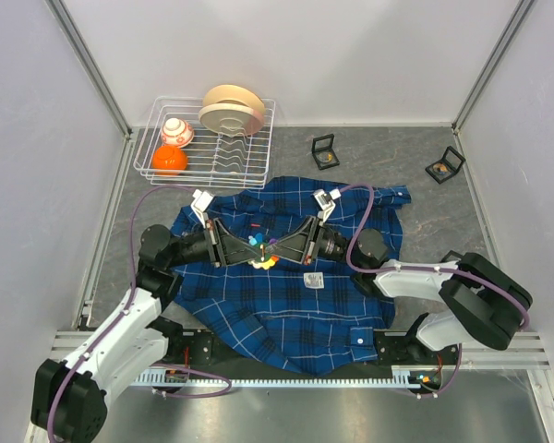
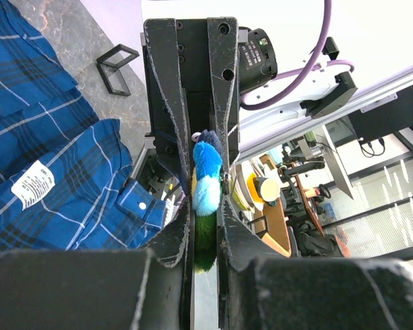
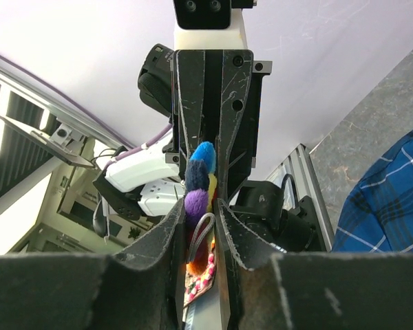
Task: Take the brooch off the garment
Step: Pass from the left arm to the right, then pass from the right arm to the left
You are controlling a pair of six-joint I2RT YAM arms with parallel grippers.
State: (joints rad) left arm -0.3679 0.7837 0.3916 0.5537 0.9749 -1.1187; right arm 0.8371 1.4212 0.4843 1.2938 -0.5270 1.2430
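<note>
In the white wire rack [image 1: 257, 138] at the table's [image 1: 425, 221] far left: cream plates [image 1: 231, 109] stood on edge, a white-and-orange bowl [image 1: 176, 132], a plain orange bowl [image 1: 169, 160]. Far right, on the grey stone-patterned top, a small black frame [image 1: 324, 149] and a second black frame [image 1: 444, 166], well apart. Spread across the middle, the garment [image 1: 277, 314]: soft dark-blue plaid, thin white check lines, white buttons, a white label. Over its centre, the brooch [image 1: 263, 251], a cluster of fuzzy round pompoms in blue, pale blue, green, yellow and purple, with a thin metal loop. Caught from both sides: left pincer [image 1: 250, 243] pinching the blue and green tufts, right pincer [image 1: 277, 247] pressed tight against the purple and navy ones.
</note>
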